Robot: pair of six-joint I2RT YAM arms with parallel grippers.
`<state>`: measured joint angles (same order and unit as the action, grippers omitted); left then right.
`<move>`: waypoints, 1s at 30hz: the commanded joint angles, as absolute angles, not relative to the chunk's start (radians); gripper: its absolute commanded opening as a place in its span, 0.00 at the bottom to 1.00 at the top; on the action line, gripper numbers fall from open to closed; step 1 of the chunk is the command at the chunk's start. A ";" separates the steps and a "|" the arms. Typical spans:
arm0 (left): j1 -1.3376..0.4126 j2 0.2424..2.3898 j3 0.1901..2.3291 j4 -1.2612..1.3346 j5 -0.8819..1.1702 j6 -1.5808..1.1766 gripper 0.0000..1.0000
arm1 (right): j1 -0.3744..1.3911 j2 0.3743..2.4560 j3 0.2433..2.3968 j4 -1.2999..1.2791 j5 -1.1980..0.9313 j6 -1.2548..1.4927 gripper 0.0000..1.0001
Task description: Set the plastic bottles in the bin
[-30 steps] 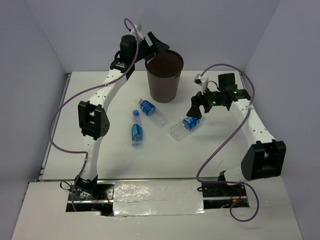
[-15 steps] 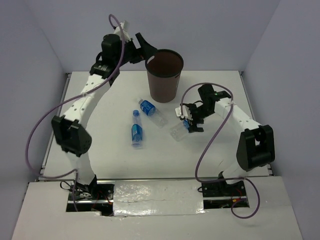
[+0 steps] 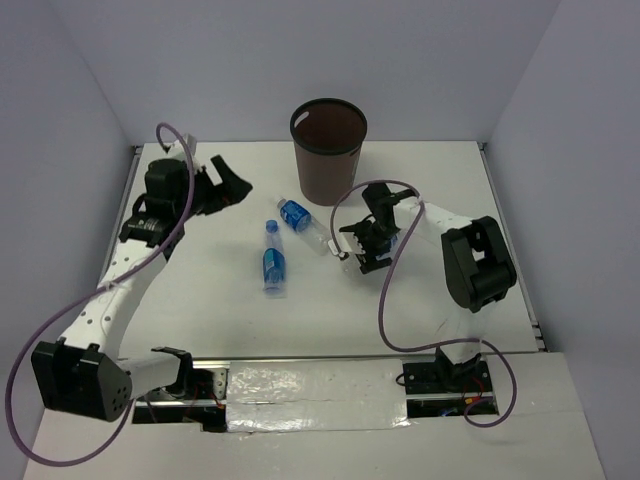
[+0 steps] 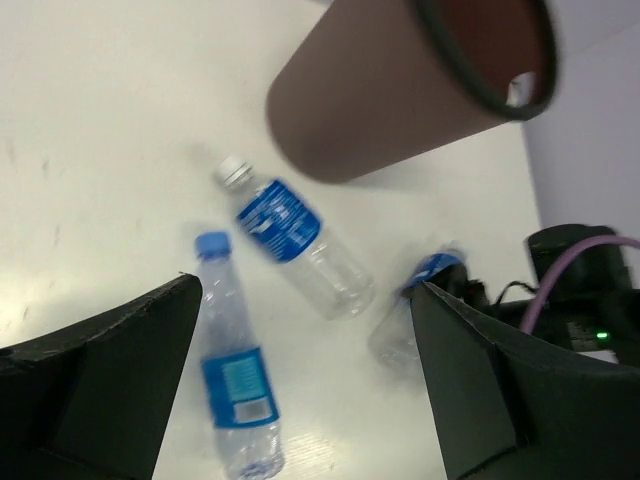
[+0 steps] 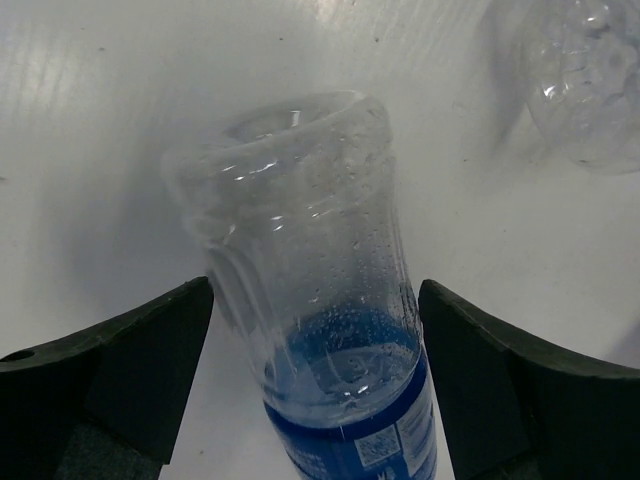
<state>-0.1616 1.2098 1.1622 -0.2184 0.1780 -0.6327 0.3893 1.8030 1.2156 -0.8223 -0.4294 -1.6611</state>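
Two slim arms of white links, left arm [image 3: 112, 290] and right arm [image 3: 432, 215], speckled along the sides with small dark dots. Boxy black joint housings [image 3: 478, 262] at the elbows. Matte black left hand [image 3: 232, 183] and right hand [image 3: 355, 252], each with two broad wedge-shaped fingers [image 5: 110, 370] of flat, angular faces. Purple cables [image 3: 385, 310] in loose loops. Dark bases [image 3: 445, 378] with exposed wiring at seven and five o'clock of the overhead view. Small green light [image 4: 600, 336] on the black right wrist.

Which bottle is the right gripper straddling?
The rightmost bottle, lying between the right gripper's fingers; the middle bottle and left bottle lie clear of it.
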 commanded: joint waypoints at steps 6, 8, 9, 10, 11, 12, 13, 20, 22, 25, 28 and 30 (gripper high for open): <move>-0.123 0.958 0.795 -0.164 0.123 -0.791 0.99 | 0.410 1.836 1.201 -0.693 -0.368 -1.571 0.79; -0.120 0.933 0.753 -0.143 0.121 -0.814 0.99 | 0.408 1.825 1.186 -0.683 -0.370 -1.557 0.70; -0.118 0.919 0.726 -0.138 0.121 -0.828 0.99 | 0.408 1.810 1.184 -0.681 -0.371 -1.548 0.66; -0.120 0.914 0.715 -0.137 0.120 -0.833 0.99 | 0.410 1.804 1.184 -0.683 -0.382 -1.522 0.62; -0.120 0.913 0.709 -0.135 0.121 -0.834 0.99 | 0.411 1.792 1.187 -0.690 -0.388 -1.510 0.58; -0.120 0.916 0.701 -0.133 0.123 -0.838 0.99 | 0.410 1.769 1.190 -0.698 -0.394 -1.499 0.52; -0.120 0.917 0.698 -0.130 0.126 -0.839 0.99 | 0.411 1.757 1.192 -0.703 -0.417 -1.470 0.50; -0.120 0.950 0.652 -0.098 0.163 -0.876 0.99 | 0.451 1.615 1.320 -0.791 -0.593 -1.203 0.40; -0.120 0.950 0.640 -0.074 0.175 -0.885 1.00 | 0.465 1.602 1.371 -0.804 -0.632 -1.094 0.39; -0.120 0.951 0.621 -0.051 0.190 -0.894 0.99 | 0.485 1.594 1.494 -0.798 -0.690 -0.932 0.38; -0.120 0.954 0.611 -0.037 0.205 -0.897 0.99 | 0.488 1.617 1.627 -0.727 -0.689 -0.728 0.38; -0.120 0.959 0.606 -0.032 0.209 -0.896 0.99 | 0.489 1.650 1.728 -0.674 -0.669 -0.611 0.39</move>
<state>-0.1249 0.9543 0.6147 -0.1040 0.1799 -0.8749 0.4854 1.6489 1.6104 -0.7574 -0.6365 -0.8692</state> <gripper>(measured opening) 0.994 0.676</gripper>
